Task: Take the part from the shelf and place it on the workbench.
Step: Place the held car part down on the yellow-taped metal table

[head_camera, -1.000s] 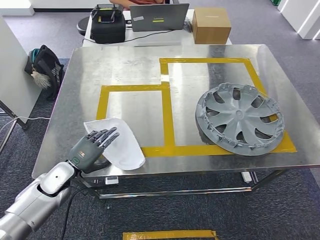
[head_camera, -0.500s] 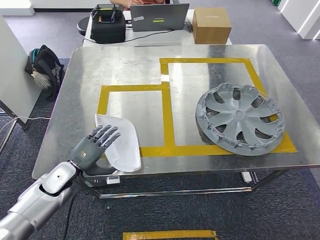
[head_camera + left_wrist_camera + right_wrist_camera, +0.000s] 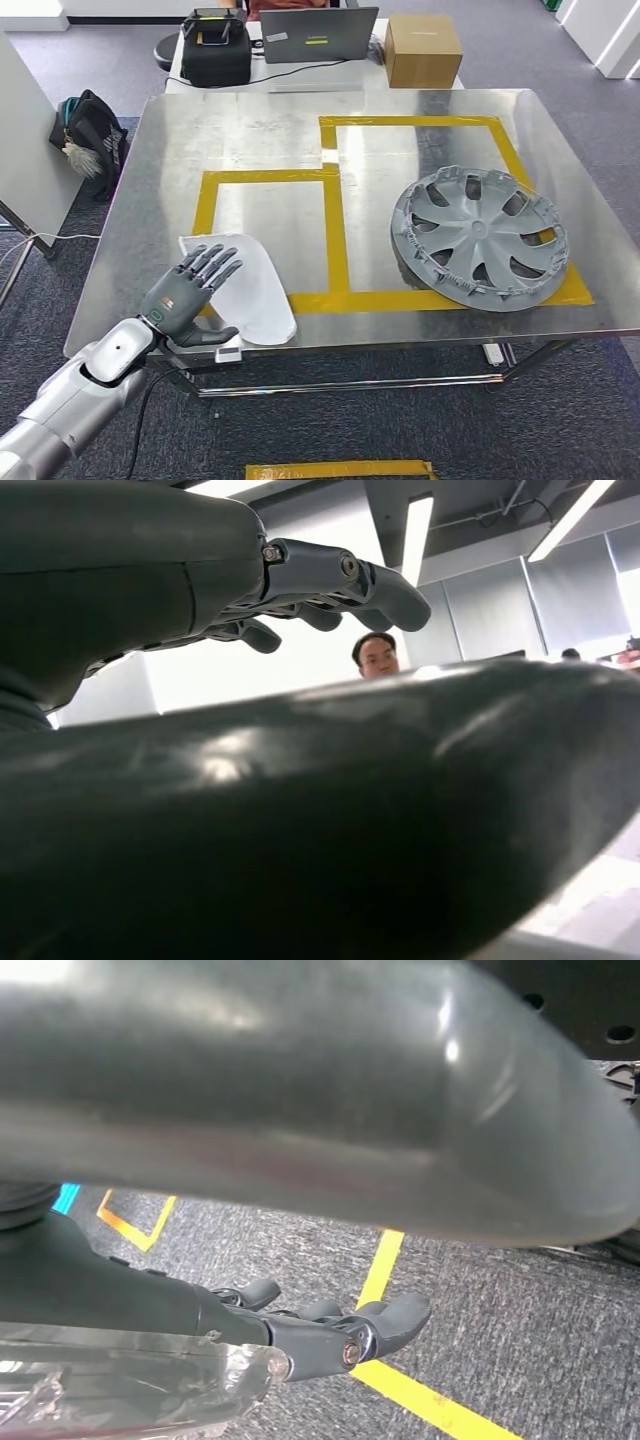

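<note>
- Since half a second ago, the white curved plastic part (image 3: 253, 290) has tipped flatter onto the shiny metal workbench (image 3: 151, 200) and shifted slightly toward the table's near edge.
- Now it lies at the near left of the workbench, its far right side overlapping the yellow tape outline (image 3: 332, 240).
- From the head view, the left hand (image 3: 185, 295) rests over the part's near left corner, fingers stretched out and spread on top, thumb out along the table edge; whether it grips the part cannot be told.
- Farther right, a grey plastic wheel cover (image 3: 479, 235) sits on the workbench, well apart from the part.
- Near grey carpet with yellow floor lines, the right hand (image 3: 332, 1330) hangs with fingers loosely extended, holding nothing.
</note>
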